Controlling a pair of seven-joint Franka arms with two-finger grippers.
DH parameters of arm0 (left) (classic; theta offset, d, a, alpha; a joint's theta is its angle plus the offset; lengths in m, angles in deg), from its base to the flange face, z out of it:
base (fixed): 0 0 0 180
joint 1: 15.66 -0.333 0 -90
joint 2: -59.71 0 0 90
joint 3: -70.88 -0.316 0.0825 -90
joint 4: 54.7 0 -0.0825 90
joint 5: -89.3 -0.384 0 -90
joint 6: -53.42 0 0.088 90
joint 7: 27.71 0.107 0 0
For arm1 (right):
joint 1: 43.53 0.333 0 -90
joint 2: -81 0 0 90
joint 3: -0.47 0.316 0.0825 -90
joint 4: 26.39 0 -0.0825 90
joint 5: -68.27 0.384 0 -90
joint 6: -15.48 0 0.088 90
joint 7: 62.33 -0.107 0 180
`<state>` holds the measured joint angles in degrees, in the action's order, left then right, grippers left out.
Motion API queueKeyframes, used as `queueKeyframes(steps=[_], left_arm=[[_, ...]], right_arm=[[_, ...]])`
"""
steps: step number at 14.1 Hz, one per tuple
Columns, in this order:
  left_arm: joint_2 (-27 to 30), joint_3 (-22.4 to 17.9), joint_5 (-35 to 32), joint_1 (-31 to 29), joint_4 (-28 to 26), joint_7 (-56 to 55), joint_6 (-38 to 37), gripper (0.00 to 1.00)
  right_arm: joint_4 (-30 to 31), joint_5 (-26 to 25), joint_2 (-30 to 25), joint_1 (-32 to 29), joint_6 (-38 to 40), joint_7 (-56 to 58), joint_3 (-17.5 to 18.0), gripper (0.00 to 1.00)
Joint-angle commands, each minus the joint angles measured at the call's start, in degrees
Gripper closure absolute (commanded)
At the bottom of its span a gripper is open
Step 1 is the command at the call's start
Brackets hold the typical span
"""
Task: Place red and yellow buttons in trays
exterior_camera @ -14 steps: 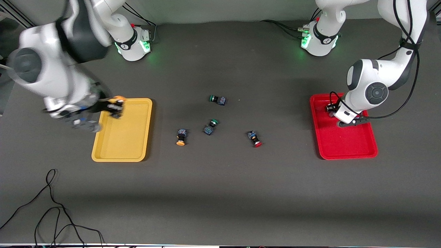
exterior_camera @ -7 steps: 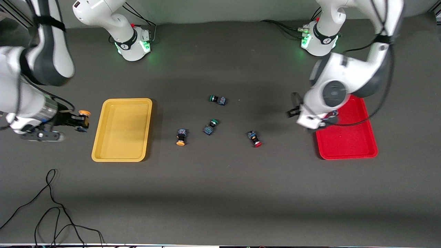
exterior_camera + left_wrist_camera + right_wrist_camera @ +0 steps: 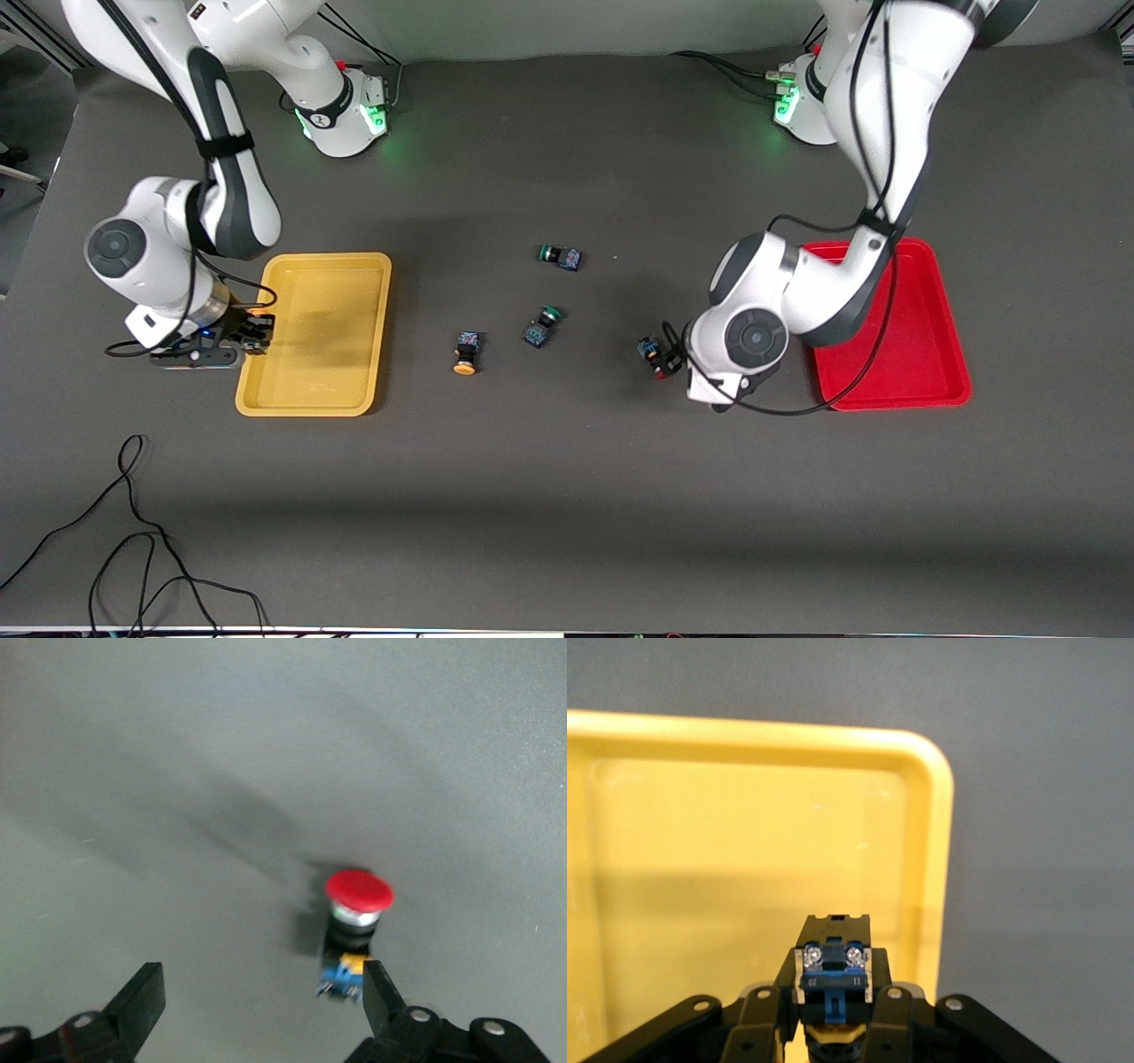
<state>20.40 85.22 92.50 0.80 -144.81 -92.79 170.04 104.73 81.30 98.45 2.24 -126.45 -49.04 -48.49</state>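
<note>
My left gripper (image 3: 261,1003) is open and low over the table, with a red-capped button (image 3: 358,905) lying just inside one finger (image 3: 378,992). In the front view this gripper (image 3: 671,359) sits at that red button (image 3: 656,354), beside the red tray (image 3: 921,354). My right gripper (image 3: 835,1010) is shut on a yellow-capped button (image 3: 835,967) over the yellow tray (image 3: 744,859). In the front view it (image 3: 252,330) hangs at the yellow tray's (image 3: 319,390) rim toward the right arm's end. A second yellow button (image 3: 465,352) lies on the table between the trays.
Two green-capped buttons (image 3: 559,256) (image 3: 541,324) lie mid-table, near the loose yellow button. The left arm covers part of the red tray. A black cable (image 3: 133,532) lies on the table near the front camera at the right arm's end.
My left arm left the red tray and moved across, opening, to the red button on the table. My right arm came down to the yellow tray's rim, still gripping the yellow button.
</note>
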Motion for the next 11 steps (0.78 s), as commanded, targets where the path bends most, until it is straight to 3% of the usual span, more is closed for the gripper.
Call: queueKeyframes(steps=[1,2,4,5,6,8,9,10,11], left_arm=[[-1.82,-0.72,0.4,2.44,1.87,-3.82,2.89,0.01],[-2.35,-0.72,0.49,2.44,1.87,-3.83,3.86,0.01],[-3.49,-0.72,0.23,2.88,1.87,-3.91,6.41,0.02],[-4.46,-0.72,-0.04,3.4,1.87,-3.83,7.46,0.02],[-4.81,-0.89,-0.3,3.93,1.78,-3.74,8.26,0.05],[-5.26,-0.89,-1.0,4.02,0.82,-3.74,9.4,0.16],[-5.17,-0.89,-1.44,4.02,0.2,-3.39,9.76,0.42],[-5.17,-0.89,-1.62,4.02,-0.07,-3.21,9.67,0.94],[-5.08,-0.89,-1.62,3.94,-0.76,-2.95,9.76,1.0]], right_arm=[[-1.21,13.82,6.52,0.11,-1.42,12.94,0.0,0.93],[-1.47,16.57,7.85,0.11,-1.42,15.51,0.09,0.93],[-1.57,17.3,8.21,-0.06,-1.42,16.15,0.09,0.93],[-1.83,17.38,8.3,-0.06,-1.16,15.89,0.18,0.75],[-2.18,17.38,8.56,-0.06,-0.81,15.28,0.27,0.01],[-4.37,17.38,8.04,-0.06,2.16,14.23,0.09,0.0],[-6.12,17.38,7.69,-0.06,5.49,13.52,-0.17,0.0],[-7.88,16.86,7.16,0.02,8.57,12.91,-0.61,0.0],[-9.63,16.51,6.72,0.98,11.3,11.6,-2.53,0.0]])
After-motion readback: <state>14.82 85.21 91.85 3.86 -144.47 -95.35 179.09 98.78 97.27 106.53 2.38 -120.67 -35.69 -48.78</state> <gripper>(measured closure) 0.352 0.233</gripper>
